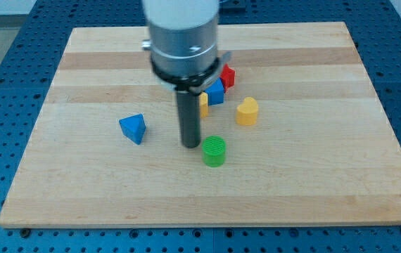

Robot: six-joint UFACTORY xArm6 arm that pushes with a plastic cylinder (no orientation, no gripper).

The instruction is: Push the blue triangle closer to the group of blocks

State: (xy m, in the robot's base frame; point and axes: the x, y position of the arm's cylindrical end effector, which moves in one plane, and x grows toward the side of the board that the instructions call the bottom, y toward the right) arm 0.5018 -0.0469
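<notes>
The green ridged plastic cylinder (214,151) sits beside my tip (190,145), which carries no hand and must first circle left of the blue plastic triangle (134,128) to shove it rightward.

Pale wooden board (313,183) on blue perforated table (3,77).

rod hides part of the yellow block (203,104) — shape unclear.

Six blocks on table (313,176). Blue: two, one triangle (133,128), one cube (215,92). Yellow: two, one heart-shaped (247,111), one partly hidden behind rod (203,104). Red: one (227,75). Green: one cylinder (214,150).
</notes>
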